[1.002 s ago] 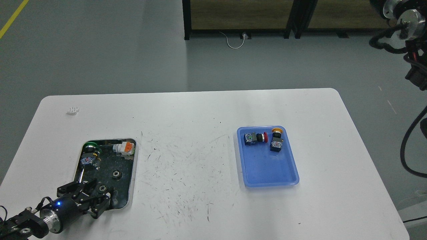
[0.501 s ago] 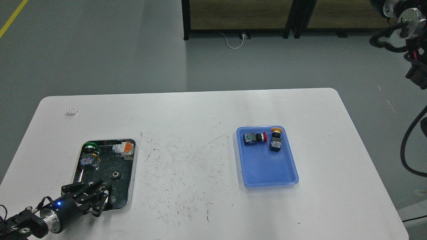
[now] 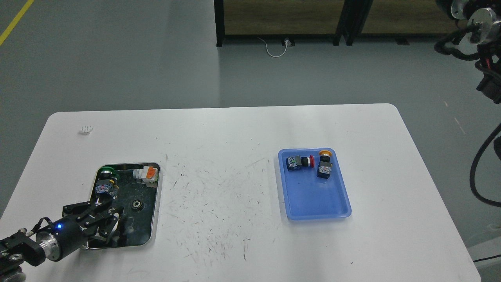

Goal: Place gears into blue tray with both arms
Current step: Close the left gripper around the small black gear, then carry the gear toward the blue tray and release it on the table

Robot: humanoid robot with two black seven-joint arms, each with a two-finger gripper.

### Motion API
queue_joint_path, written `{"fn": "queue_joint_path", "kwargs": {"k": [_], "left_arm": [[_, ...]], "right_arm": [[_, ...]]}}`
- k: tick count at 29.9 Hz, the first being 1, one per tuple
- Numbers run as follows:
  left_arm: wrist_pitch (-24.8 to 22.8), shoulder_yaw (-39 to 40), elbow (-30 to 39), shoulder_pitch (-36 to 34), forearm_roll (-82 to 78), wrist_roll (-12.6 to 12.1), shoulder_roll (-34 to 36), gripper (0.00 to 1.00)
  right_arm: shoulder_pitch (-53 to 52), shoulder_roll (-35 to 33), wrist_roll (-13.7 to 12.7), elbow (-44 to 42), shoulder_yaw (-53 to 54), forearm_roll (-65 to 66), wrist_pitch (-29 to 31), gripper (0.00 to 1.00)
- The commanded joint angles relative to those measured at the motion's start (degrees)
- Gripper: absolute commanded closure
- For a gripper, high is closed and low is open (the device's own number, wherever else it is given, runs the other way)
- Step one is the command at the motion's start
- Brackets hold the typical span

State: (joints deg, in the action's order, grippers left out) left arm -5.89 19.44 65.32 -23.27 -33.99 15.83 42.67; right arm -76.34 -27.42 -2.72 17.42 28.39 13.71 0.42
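A scuffed white table (image 3: 235, 156) is set on a grey floor, with dark-framed wooden cabinets seen at the back.

The left gripper (image 3: 111, 219) is held low over the near part of the steel tray (image 3: 155, 219), coming in from the bottom-left corner. Its fingers (image 3: 80, 206) are seen dark against the dark tray bottom, and a small silvery hub seems to sit between them, but whether something is really pinched there can't be told. A blue light is lit on the wrist.

Just past the gripper, one gear (image 3: 136, 203) is left lying flat on the tray bottom, apart from the fingers. Further back in the same tray, a green switch (image 3: 105, 181) is parked at the far-left corner and an orange-and-white part (image 3: 146, 173) near the far-right corner.

Well off to the right, the blue tray (image 3: 313, 203) is found with two switches in its far end: a red one (image 3: 299, 162) lying on its side and a yellow one (image 3: 324, 164) just beside it. No gear is seen in it.

The right arm (image 3: 479, 23) is kept up at the top-right corner, away from the table, with its gripper cut off from view.
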Motion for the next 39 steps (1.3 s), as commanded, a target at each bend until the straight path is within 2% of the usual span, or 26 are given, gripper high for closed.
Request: {"fn": "queue_joint_path", "kwargs": {"k": [1, 10, 14, 18, 25, 31, 35, 39], "left_arm": [[-0.4, 0.2, 4.5, -3.4, 0.1, -2.1, 3.1, 0.81], [-1.8, -1.8, 15.7, -12.6, -1.0, -9.3, 3.6, 0.81], [-1.8, -8.0, 16.7, -20.7, -0.6, -10.9, -1.4, 0.81], [-1.1, -14.9, 14.4, -27.5, 0.3, -11.0, -9.8, 0.80], [-1.1, -21.4, 4.6, -31.9, 0.9, -11.9, -23.5, 0.79], [-0.9, -24.5, -4.7, -31.7, 0.9, -12.1, -34.0, 0.79], [-0.5, -25.5, -9.9, -30.7, 1.0, -12.1, -37.9, 0.79], [-0.4, -25.6, -11.8, -29.6, 0.9, -12.1, -40.4, 0.79]], "right_arm": [[0.1, 0.0, 0.0, 0.0, 0.0, 0.0, 0.0, 0.01], [0.8, -0.1, 0.2, 0.0, -1.0, 0.0, 0.2, 0.01], [0.8, 0.0, 0.3, 0.0, -2.0, 0.0, 0.1, 0.01], [0.8, 0.0, 0.3, -0.1, -2.8, 0.0, 0.1, 0.01], [0.5, 2.1, 0.3, -0.8, -4.2, 0.1, 0.0, 0.01], [0.4, 4.3, 0.3, -1.0, -4.4, 0.2, 0.0, 0.01], [0.4, 5.2, 0.3, -1.2, -4.5, 0.5, 0.0, 0.01], [0.5, 6.0, 0.4, -1.5, -4.7, 1.6, 0.0, 0.01]]}}
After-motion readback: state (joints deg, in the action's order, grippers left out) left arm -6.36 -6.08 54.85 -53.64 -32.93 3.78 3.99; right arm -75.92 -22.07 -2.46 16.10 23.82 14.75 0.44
